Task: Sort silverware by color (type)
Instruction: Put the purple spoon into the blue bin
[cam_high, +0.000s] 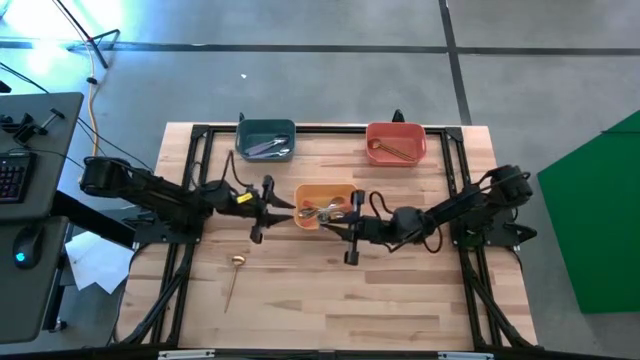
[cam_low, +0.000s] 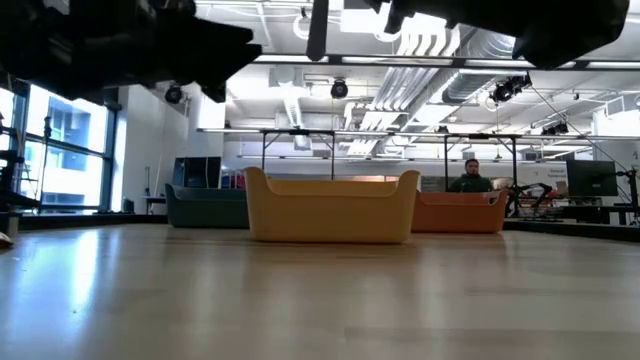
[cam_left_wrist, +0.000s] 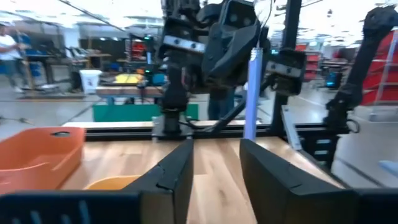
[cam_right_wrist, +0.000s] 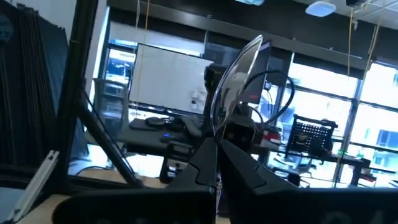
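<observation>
Dark and stretched high above the wood, your two arms reach in from opposite sides and meet over the orange bin (cam_high: 325, 192) in the middle of the table (cam_high: 400, 300).

Your right gripper (cam_right_wrist: 216, 163) is above that bin's right edge. Its fingers are clenched on a spoon (cam_right_wrist: 234, 74), whose shiny silver head stands up past the fingertips in the right wrist view. From the left wrist view you see the same spoon's lavender-blue handle (cam_left_wrist: 252, 93) hanging straight down under the right gripper. The right forearm runs back toward the table's right edge, elbow bent.

Your left gripper (cam_high: 262, 208) is above the bin's left edge, its arm lying nearly level and coming in from the left. Its two fingers (cam_left_wrist: 177, 171) are spread apart with bare table between them; they grasp nothing.

Where the silverware lies, as seen from above:
- several spoons lie heaped in the orange bin between the grippers
- lavender-handled ones (cam_high: 268, 149) rest in the teal bin (cam_high: 246, 134) at the back left
- thin gold ones (cam_high: 392, 150) rest in the red bin (cam_high: 420, 135) at the back right
- one gold spoon (cam_high: 235, 277) lies loose on the table, in front of the left arm, well apart from every bin

From table height, a person (cam_low: 471, 178) shows seated in the room behind the bins.
</observation>
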